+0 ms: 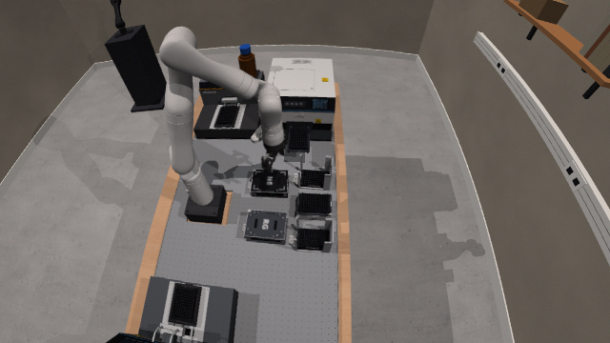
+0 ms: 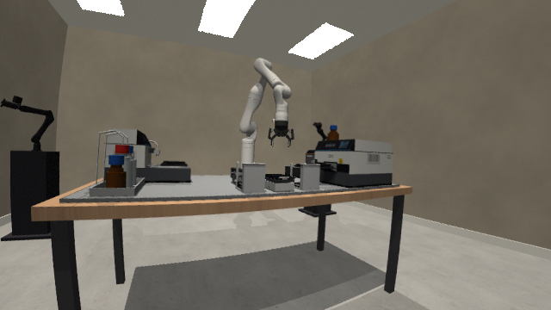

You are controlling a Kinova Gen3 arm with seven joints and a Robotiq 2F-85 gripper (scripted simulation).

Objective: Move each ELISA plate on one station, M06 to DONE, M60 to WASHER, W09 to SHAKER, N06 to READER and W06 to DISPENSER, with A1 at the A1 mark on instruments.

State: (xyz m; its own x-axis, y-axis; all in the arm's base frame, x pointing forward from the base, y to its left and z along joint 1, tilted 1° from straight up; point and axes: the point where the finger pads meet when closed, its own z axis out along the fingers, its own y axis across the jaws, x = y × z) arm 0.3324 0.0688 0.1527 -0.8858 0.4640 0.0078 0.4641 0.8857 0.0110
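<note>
My gripper [image 1: 268, 164] [image 2: 281, 140] is open and empty. It hangs high above the deck, over the dark nest marked N6 [image 1: 281, 187]. One black plate [image 1: 298, 138] lies on the tray in front of the white reader [image 1: 300, 81] [image 2: 353, 161]. Another plate [image 1: 226, 115] sits in the dark instrument at the back left. A third plate [image 1: 185, 302] sits in the instrument at the front edge. A fourth plate [image 1: 314, 204] [image 2: 280, 177] lies between two walled racks, and each rack holds a plate: one [image 1: 312, 178] behind, one [image 1: 312, 238] in front. I cannot read the plate labels.
The RG nest [image 1: 265, 225] lies in front of N6. The arm's base [image 1: 205, 205] stands left of the nests. A brown bottle [image 1: 247, 59] stands at the back, and more bottles [image 2: 116, 170] in a tray at the deck's other end. The rack walls [image 2: 253, 177] [image 2: 309, 176] stand up from the deck.
</note>
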